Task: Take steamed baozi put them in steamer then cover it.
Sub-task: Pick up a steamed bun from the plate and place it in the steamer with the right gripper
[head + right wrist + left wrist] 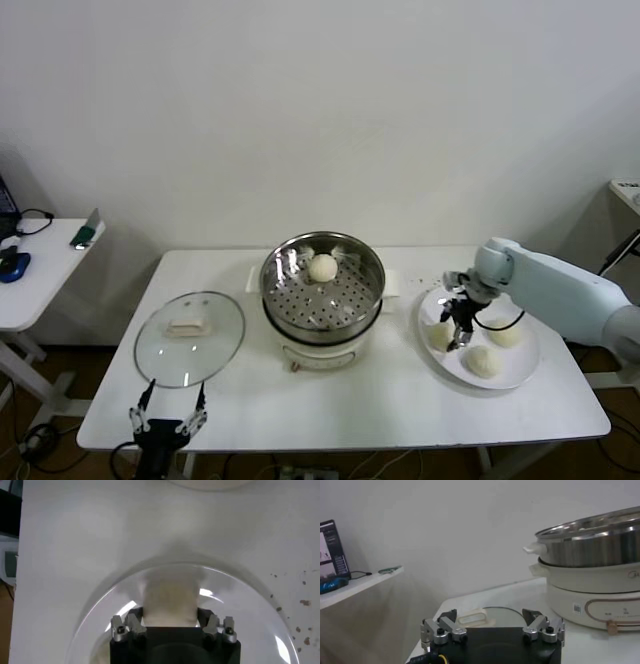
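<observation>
- The right gripper is reaching down over the left part of the white plate, which is sitting near the table's right edge, well apart from the steamer.
- In the right wrist view its fingers are standing on either side of one baozi, spread about as wide as the bun; whether they are pressing it I cannot tell.
- Two more buns are lying on the plate, smooth and cream-white, with bare rim showing around them.
- A fourth bun is sitting on the perforated tray toward the steamer's back wall, leaving most of the tray free.
- The cover is lying flat on the table left of the steamer, handle up.
- The left gripper is hanging at the table's front edge just before the cover, fingers spread wide and holding nothing.
</observation>
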Controlling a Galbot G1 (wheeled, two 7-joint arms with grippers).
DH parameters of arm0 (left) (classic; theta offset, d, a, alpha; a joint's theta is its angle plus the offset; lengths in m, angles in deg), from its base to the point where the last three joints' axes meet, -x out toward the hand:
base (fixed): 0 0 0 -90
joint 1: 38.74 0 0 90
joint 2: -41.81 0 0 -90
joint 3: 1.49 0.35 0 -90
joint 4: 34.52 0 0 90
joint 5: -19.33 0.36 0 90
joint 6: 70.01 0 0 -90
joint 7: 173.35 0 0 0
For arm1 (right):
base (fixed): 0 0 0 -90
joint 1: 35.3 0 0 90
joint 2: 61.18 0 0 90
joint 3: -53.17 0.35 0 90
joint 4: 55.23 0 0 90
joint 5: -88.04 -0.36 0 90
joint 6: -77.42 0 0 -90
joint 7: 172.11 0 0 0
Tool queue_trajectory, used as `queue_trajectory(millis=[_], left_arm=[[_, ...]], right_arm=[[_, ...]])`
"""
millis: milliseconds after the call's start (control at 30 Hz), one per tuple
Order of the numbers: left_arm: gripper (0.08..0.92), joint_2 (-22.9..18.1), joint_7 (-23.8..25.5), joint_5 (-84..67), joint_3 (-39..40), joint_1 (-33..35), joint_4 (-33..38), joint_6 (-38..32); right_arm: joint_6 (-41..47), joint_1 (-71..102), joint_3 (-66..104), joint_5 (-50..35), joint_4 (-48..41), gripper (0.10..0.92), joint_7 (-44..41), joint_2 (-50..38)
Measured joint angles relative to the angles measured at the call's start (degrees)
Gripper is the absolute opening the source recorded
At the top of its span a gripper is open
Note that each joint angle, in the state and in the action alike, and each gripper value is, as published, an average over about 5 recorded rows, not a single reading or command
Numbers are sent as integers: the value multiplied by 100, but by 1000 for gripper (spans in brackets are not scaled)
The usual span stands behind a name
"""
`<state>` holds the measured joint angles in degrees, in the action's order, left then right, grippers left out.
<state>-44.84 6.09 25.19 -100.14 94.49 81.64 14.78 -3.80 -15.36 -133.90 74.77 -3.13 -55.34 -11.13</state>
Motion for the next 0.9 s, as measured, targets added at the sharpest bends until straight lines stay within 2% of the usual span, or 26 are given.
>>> queue_trajectory(millis=[367,900], left_arm=[[823,-1,1,19,42,25,70,12],[823,10,5,42,195,61,101,-30]], right_arm=[[-139,-595,-390,-364,25,696,-103,11],[-23,-2945,-1861,-2074,128,696,-243,743]])
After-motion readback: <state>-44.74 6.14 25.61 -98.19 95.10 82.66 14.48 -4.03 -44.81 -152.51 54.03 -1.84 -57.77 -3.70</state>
